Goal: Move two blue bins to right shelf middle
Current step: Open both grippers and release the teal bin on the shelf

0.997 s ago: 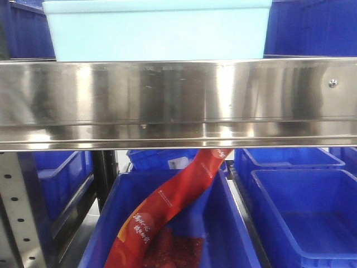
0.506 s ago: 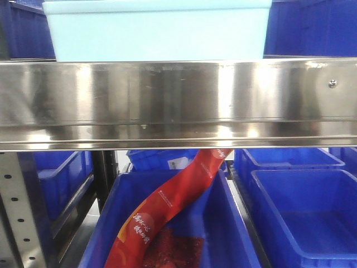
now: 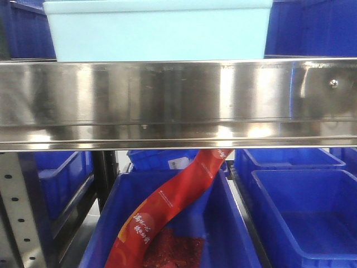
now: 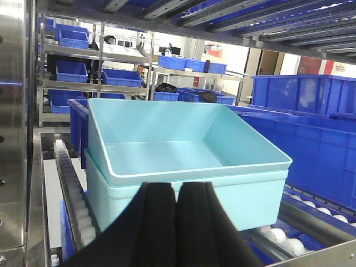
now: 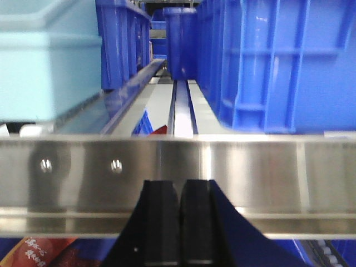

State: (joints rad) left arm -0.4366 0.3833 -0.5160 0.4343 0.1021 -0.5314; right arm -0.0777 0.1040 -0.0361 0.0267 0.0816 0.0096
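The two blue bins (image 4: pixel 186 167) sit nested on the roller shelf (image 4: pixel 289 236), just behind its steel front rail (image 3: pixel 178 100) toward the left end. Left gripper (image 4: pixel 177 222) and right gripper (image 5: pixel 179 222) both hang pinched together, holding nothing. Best, I'd judge, to back both straight off without touching the rail.

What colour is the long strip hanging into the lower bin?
Red with white lettering; the front-facing view shows it best.
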